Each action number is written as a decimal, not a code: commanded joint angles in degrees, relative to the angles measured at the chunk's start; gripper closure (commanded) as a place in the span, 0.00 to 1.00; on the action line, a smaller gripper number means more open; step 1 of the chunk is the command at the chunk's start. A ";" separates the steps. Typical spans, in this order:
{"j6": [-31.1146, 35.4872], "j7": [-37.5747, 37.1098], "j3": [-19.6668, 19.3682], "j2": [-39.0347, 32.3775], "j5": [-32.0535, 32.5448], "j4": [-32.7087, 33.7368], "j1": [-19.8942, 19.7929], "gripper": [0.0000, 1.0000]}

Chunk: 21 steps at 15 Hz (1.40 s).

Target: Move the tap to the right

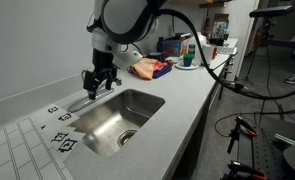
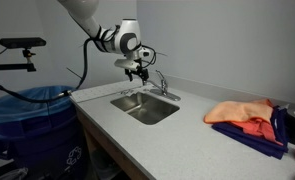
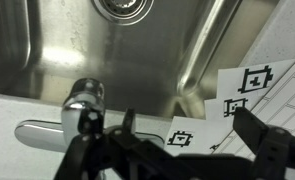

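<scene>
The tap is a small chrome faucet at the back rim of the steel sink point(image 1: 137, 103). It shows in both exterior views point(image 1: 80, 102) point(image 2: 161, 86). In the wrist view its shiny spout reaches out over the sink from a flat base plate, just left of my left finger. My gripper point(image 1: 98, 79) point(image 2: 138, 70) hovers close above the tap. It is open and empty, and in the wrist view point(image 3: 187, 125) its fingers straddle the sink's back rim beside the tap.
Orange and purple cloths point(image 1: 151, 68) point(image 2: 243, 116) lie on the counter beyond the sink. Paper sheets with black marker squares point(image 1: 62, 128) point(image 3: 253, 79) lie beside the sink. A blue bin point(image 2: 32, 120) stands off the counter's end. Cups and clutter point(image 1: 187, 55) sit farther along.
</scene>
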<state>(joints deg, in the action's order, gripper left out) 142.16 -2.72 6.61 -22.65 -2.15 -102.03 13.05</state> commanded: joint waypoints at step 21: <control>-0.66 -0.80 1.21 16.42 0.76 -4.84 -1.37 0.00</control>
<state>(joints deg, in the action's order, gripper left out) 142.98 -2.65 8.02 -12.08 -3.43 -102.07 12.46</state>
